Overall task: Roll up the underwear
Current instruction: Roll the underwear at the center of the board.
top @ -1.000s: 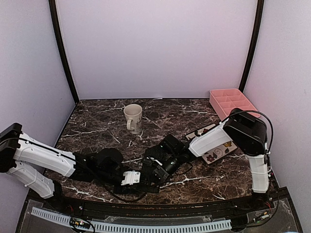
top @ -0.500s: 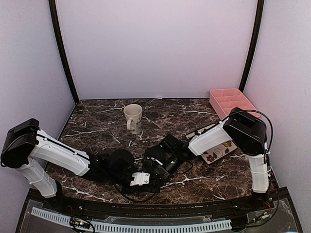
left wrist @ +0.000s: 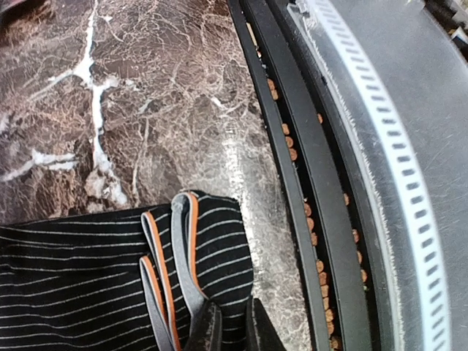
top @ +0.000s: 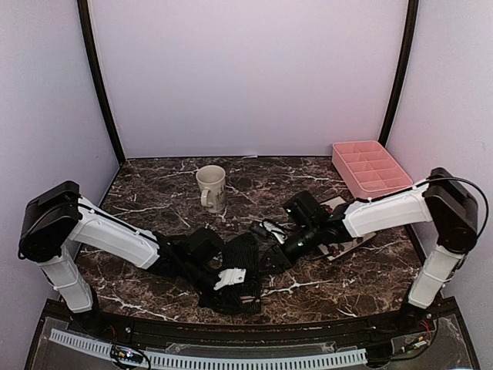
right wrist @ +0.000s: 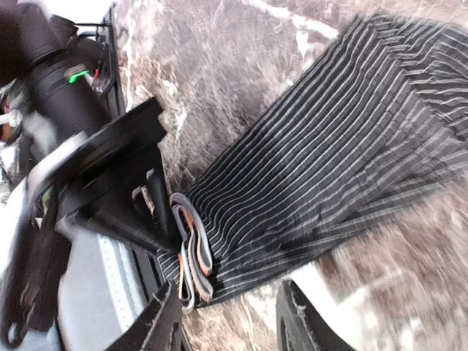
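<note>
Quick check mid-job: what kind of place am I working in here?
Probably a lab test booth, not a home: plain lilac walls box in a marble-look table, with staged props: a mug, a pink divided tray, the black striped underwear.

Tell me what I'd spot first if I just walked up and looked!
First you'd see the black striped underwear spread near the front edge of the table, with the left gripper pinching its orange-and-grey band. The right gripper is open, close to the cloth. Behind them stands a cream mug, and a pink tray sits in the far right corner.
</note>
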